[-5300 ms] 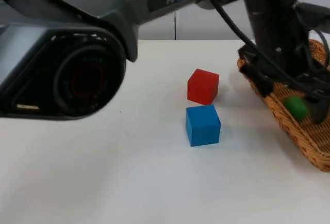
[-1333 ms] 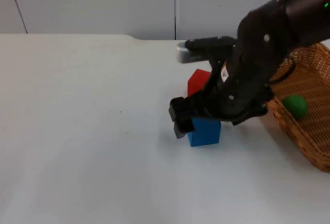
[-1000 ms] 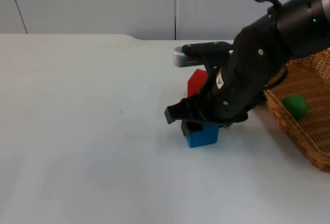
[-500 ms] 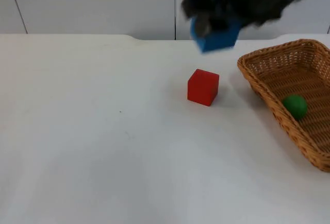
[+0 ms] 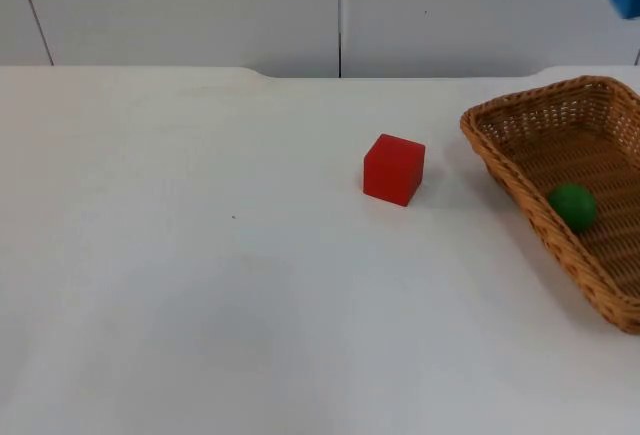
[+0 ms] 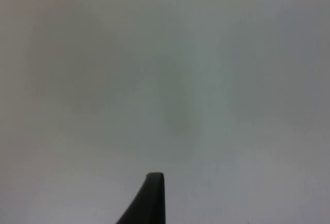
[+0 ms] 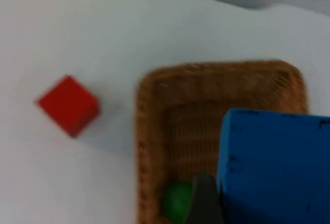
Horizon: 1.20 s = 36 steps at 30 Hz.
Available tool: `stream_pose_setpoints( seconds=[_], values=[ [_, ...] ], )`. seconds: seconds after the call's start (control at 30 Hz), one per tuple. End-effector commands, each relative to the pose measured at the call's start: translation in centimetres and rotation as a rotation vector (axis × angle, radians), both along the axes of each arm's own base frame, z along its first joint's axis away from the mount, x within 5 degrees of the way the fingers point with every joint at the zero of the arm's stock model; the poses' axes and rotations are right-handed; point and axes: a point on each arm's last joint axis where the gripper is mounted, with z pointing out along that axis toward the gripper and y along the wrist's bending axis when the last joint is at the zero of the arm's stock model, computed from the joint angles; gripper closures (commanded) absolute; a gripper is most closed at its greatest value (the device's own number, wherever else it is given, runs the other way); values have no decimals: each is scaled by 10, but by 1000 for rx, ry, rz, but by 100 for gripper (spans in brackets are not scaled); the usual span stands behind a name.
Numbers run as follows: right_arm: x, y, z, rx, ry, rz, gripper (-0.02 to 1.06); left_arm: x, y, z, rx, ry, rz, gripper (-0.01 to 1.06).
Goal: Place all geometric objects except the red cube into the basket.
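Lifting clear of the surface a moment ago, the blue cube (image 7: 273, 167) now hangs pinched in the right tool (image 7: 206, 203) above the wicker basket (image 5: 500, 170) (green ball (image 5: 572, 205) already inside); the red cube (image 5: 394, 169) sits beside the basket. Left tool (image 6: 152, 201) waits elsewhere; its spread I cannot tell.

Red cube (image 5: 394, 168), blue cube (image 7: 273, 165), green ball (image 5: 572, 205)

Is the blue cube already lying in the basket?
No, the blue cube hangs above the basket, where the green ball lies.
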Motion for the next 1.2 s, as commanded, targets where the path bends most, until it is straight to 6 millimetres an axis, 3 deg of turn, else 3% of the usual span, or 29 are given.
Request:
stream_pose_setpoints(
  seconds=[0.0, 0.1, 0.27, 0.33, 0.63, 0.87, 0.93, 1.0, 1.03, 1.13, 1.17],
  values=[
    [3, -14, -4, 8, -3, -24, 104, -1, 0, 0, -5, -2, 10, 10],
    [9, -31, -17, 29, 25, -55, 104, -1, 0, 0, -9, -1, 12, 10],
    [26, -55, -58, 21, 123, -100, 104, -1, 0, 0, -11, -1, 12, 10],
    [27, -56, -61, 20, 124, -100, 104, -1, 0, 0, -11, -1, 12, 10],
    [58, -48, -130, 24, 183, -71, 104, -1, 0, 0, -11, -1, 12, 10],
    [66, -45, -163, 21, 223, -63, 104, 0, 0, 0, -11, -3, 12, 10],
    [67, -45, -171, 19, 237, -62, 97, 0, 0, 0, -11, -3, 12, 10],
    [68, -45, -173, 18, 238, -60, 81, 0, 0, 0, -11, -5, 12, 10],
    [68, -45, -173, 18, 238, -60, 81, 0, 0, 0, -11, -5, 12, 10],
    [68, -45, -172, 18, 236, -60, 47, 0, 0, 0, -11, -7, 13, 10],
    [67, -45, -169, 17, 236, -62, 29, 0, 0, 0, -11, -7, 13, 10]
  ],
)
